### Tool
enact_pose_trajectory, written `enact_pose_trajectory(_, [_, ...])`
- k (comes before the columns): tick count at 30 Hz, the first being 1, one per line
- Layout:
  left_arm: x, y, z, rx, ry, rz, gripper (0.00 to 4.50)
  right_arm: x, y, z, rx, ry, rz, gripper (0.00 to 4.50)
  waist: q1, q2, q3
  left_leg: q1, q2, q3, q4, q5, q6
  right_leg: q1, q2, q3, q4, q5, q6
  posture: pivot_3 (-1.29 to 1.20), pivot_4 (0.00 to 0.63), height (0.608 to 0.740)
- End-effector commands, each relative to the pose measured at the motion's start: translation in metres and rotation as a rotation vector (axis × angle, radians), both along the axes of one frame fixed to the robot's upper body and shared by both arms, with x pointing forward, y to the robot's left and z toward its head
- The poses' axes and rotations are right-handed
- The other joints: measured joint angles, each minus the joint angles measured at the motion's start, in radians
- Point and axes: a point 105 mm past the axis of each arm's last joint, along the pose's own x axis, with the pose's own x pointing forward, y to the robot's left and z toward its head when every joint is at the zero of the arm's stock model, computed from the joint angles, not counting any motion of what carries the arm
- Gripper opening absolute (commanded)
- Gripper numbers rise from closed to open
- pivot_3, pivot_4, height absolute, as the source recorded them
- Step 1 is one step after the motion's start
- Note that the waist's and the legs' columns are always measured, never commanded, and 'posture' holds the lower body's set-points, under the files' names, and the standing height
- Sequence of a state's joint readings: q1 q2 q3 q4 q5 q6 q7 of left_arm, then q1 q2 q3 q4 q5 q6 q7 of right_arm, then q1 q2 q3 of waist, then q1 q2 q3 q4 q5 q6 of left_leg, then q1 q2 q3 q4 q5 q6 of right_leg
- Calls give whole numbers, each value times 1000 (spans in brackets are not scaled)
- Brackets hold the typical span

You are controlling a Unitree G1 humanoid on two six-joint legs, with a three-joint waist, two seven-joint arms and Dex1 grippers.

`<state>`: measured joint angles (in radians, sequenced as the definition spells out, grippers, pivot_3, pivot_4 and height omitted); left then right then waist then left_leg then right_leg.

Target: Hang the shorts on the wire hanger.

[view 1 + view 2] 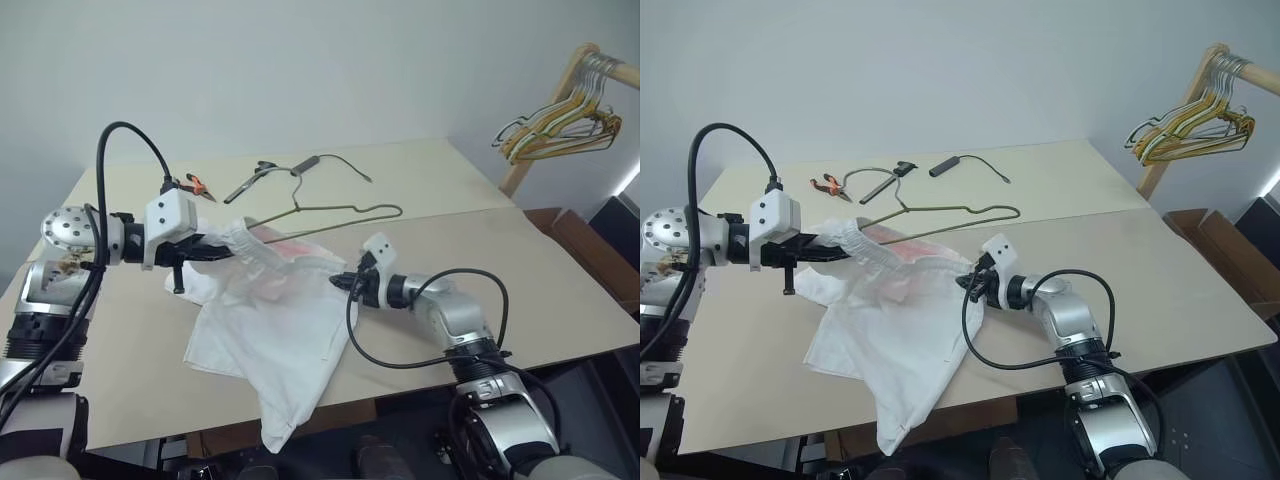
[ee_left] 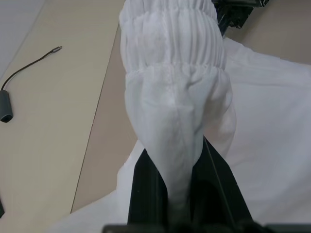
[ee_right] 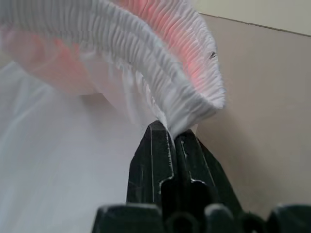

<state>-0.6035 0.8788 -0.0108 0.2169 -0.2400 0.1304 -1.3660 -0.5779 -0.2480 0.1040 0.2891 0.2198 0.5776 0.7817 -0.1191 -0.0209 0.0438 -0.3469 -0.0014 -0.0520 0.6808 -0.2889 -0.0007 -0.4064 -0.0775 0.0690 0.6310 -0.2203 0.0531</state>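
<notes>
Shorts (image 1: 275, 330): white, pink patch, spread mid-table (image 1: 560, 290), one leg hanging over the near edge; waistband lifted off the surface. Left gripper (image 1: 222, 249): clamped on the waistband's 9 o'clock end. Right gripper (image 1: 345, 283): closed tight on the band's 3 o'clock end. Wire hanger (image 1: 330, 215): left end inside the waistband, right end sticking out beyond it. Pliers (image 1: 200, 185), cable (image 1: 340, 165): farther back.

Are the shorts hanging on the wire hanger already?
No, the shorts are partly on the table while the wire hanger has only its left end in the waistband.
</notes>
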Motion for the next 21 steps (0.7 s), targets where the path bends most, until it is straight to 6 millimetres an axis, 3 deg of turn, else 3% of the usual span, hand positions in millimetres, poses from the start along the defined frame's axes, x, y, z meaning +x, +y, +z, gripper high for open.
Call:
enact_pose_trajectory(1, [-2, 12, 11, 6, -30, 16, 0, 11, -19, 24, 16, -68, -75, 36, 0, 0, 0, 0, 0, 0, 0, 0, 0, 0, 0, 0, 0, 0, 0, -14, 0, 740])
enact_pose_trajectory(10, [-5, 29, -13, 88, 26, 56, 0, 10, -71, 38, -65, -150, -175, 36, 0, 0, 0, 0, 0, 1, 0, 0, 0, 0, 0, 0, -1, 0, 0, -34, 0, 740])
enact_pose_trajectory(18, [-3, 33, -24, 139, 51, 70, 0, 5, -82, 51, -103, -209, -169, 36, -2, 0, 0, 0, 0, 1, 0, 0, 0, 0, 0, 0, -1, 0, 0, -47, 0, 740])
enact_pose_trajectory(21, [-8, 38, -43, 209, 95, 69, 0, 3, -89, 63, -117, -259, -175, 36, -3, 0, 0, 0, 0, 1, 0, 0, 0, 0, 0, 0, -1, 0, 0, -57, 0, 740])
